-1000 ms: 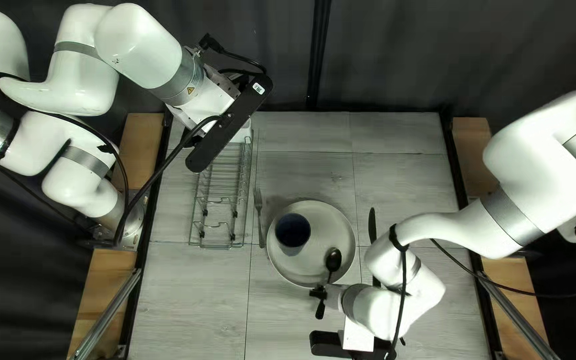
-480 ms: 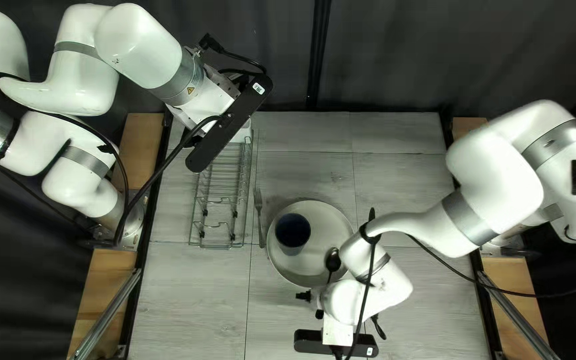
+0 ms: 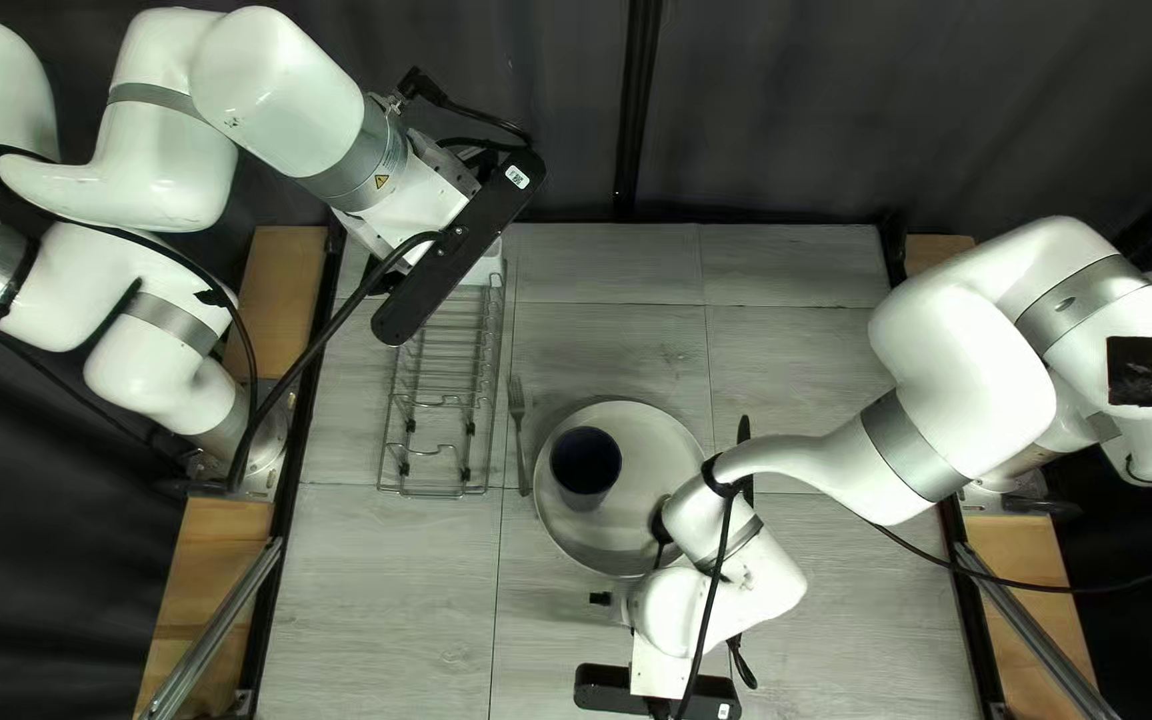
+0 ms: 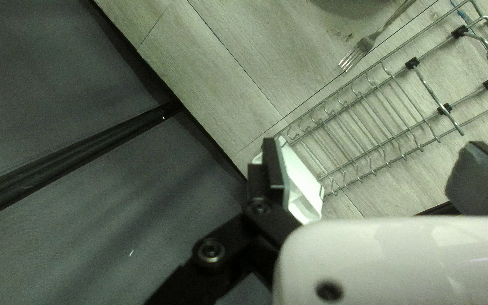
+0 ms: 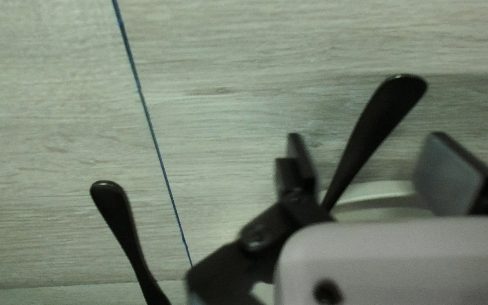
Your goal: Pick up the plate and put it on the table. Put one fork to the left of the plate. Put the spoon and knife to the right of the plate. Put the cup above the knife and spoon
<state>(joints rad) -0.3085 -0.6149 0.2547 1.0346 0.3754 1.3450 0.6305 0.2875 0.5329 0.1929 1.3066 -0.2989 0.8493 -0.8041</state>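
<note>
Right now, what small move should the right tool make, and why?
Probably ease down around the handle of the spoon: the right tool is open, its wrist view shows that handle between its fingers, and the spoon lies over the plate, not beside it.

Before me spreads a counter [image 3: 390, 600] of pale grey wood-grain panels, parted by thin seams and edged in black. A dark curtain [image 3: 870, 107] hangs behind its far edge, with a black strip [image 3: 636, 107] running down it. Tan wooden boards [image 3: 210, 560] flank both sides, a metal rail [image 3: 223, 627] slanting along each. In my right wrist view, a blue line [image 5: 159, 147] crosses the panels.
</note>
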